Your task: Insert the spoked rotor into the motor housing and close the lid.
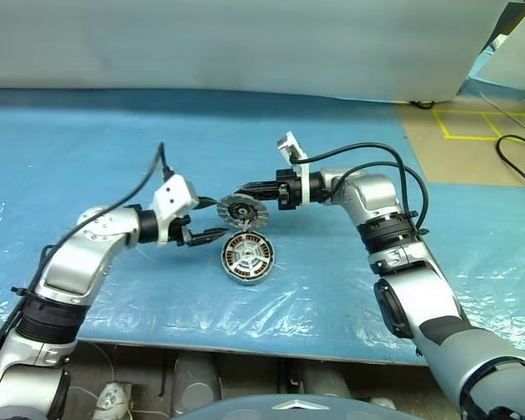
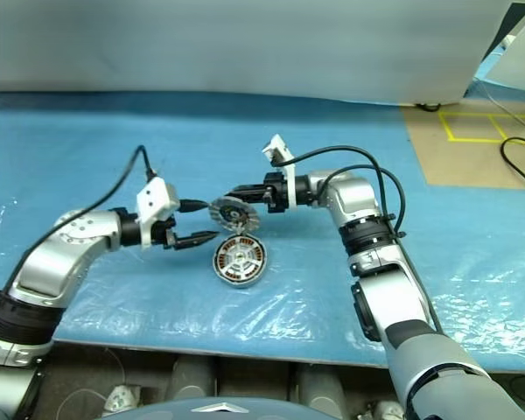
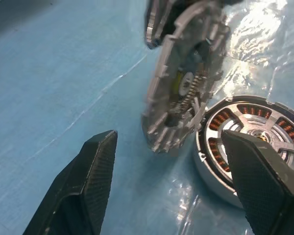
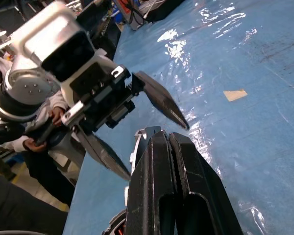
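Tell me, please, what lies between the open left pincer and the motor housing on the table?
Nothing rests there. In the left wrist view, the lid, clamped on edge by the right pincer, hangs before the left pincer, above the motor housing.

My R gripper (image 2: pixel 236 192) is clamped on the lid (image 2: pixel 233 214), held on edge above the table (image 2: pixel 87 140). My L gripper (image 2: pixel 206 220) is spread wide just beside the lid, not touching. Housing (image 2: pixel 239 262) sits on the plastic sheet (image 2: pixel 472 289) right below both sets of fingers.

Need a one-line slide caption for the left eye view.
Right tool shut on the lid, held on edge above the motor housing; open left tool beside it, over the blue table cover.
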Robot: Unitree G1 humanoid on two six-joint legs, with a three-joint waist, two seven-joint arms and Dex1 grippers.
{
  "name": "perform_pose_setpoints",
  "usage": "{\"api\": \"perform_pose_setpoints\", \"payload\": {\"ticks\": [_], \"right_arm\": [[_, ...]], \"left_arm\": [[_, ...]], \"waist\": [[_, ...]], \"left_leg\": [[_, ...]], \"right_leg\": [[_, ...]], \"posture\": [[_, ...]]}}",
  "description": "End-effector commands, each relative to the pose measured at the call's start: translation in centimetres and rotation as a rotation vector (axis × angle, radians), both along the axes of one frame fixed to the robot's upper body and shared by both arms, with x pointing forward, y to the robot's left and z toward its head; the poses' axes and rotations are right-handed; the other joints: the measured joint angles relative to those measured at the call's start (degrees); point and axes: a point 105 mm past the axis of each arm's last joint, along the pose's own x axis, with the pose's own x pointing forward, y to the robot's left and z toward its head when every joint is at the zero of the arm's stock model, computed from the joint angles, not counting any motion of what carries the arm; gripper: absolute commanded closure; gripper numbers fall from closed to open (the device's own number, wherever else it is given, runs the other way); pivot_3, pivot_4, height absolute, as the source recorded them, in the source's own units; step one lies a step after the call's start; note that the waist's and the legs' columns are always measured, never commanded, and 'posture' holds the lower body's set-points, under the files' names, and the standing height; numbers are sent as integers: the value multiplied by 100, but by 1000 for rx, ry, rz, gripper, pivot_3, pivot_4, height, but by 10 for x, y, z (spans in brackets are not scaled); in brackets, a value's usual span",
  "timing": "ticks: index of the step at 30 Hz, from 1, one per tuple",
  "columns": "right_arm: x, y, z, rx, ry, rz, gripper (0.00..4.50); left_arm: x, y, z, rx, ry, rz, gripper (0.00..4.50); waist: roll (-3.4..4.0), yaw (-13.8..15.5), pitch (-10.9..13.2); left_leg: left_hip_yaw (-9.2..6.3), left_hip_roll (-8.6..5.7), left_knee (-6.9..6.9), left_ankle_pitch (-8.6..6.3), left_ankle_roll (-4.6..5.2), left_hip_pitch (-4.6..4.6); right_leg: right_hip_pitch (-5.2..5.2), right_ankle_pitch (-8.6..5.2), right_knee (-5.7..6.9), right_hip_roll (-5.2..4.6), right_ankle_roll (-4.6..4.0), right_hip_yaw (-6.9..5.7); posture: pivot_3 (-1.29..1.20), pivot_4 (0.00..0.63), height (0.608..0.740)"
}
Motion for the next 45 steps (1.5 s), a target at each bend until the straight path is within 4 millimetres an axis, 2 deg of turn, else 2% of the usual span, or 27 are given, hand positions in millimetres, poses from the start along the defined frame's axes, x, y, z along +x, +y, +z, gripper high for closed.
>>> {"api": "perform_pose_setpoints", "payload": {"ticks": [1,4,7,10,12,15,17,22,26,32,37,41,45], "right_arm": [[-7,5,7,10,-27,38,4483],[-10,5,7,2,-34,51,4483],[-14,4,8,-11,-43,72,4483],[-22,2,7,-43,-71,114,4483],[-35,-1,2,-93,-109,177,4483],[-56,-8,-6,-160,-142,275,4483],[-61,-12,-9,-184,-149,295,4483],[-56,-12,-15,-203,-123,264,4483],[-51,-12,-28,-233,-94,229,4483],[-50,-12,-47,-296,-100,227,4483],[-55,-18,-62,-346,-87,255,4483],[-63,-22,-77,-383,-78,298,4483],[-69,-20,-80,-385,-91,327,4483]], "left_arm": [[-1,31,25,-2,-51,50,930],[0,52,32,30,-64,84,930],[-2,57,38,35,-63,71,930],[-5,47,38,41,-56,28,930],[-9,34,40,3,-51,-9,930],[-21,14,41,-46,-28,-90,930],[-30,5,40,-69,-7,-142,930],[-59,-1,16,0,99,-270,930],[-72,7,-7,103,159,-316,930],[-62,6,0,76,122,-279,930],[-71,-2,8,34,121,-320,930],[-77,5,-3,91,150,-336,930],[-77,3,-8,103,153,-334,930]], "waist": [[0,-1,0],[0,13,0],[0,36,0],[0,60,0],[0,69,0],[0,96,0],[0,94,0],[0,-8,0],[0,3,0],[1,32,0],[1,10,0],[1,-1,-1],[1,2,-2]], "left_leg": [[0,0,0,0,0,2],[0,-3,-1,0,-1,4],[0,-5,-1,0,-1,3],[0,-6,-1,0,-1,3],[0,-5,-1,0,-1,2],[0,-5,-3,-1,-1,3],[0,-4,-2,-1,-1,3],[1,-3,-5,-1,-1,23],[3,-2,-8,-1,-1,26],[5,-6,-5,-1,-1,24],[5,-4,-6,-1,-2,24],[5,-4,-7,-1,-2,35],[5,-3,-7,-2,-1,54]], "right_leg": [[1,0,0,0,0,0],[5,-2,-4,-2,-4,1],[7,-3,-7,-5,-4,-2],[9,-2,-8,-7,-3,-3],[8,-1,-8,-7,-2,-4],[10,5,-11,-7,9,-5],[10,7,-10,-6,12,-4],[13,-4,0,-2,-6,7],[14,-4,-3,-2,-6,8],[21,-4,-6,-8,-6,4],[21,-4,-7,-6,-6,5],[29,-4,-8,-6,-6,6],[48,-5,-7,-7,-6,6]], "posture": [[0,150,740],[0,150,740],[0,150,740],[0,150,740],[0,150,740],[0,150,740],[0,150,740],[0,150,740],[0,150,740],[0,150,740],[0,150,740],[0,150,740],[0,150,740]]}}
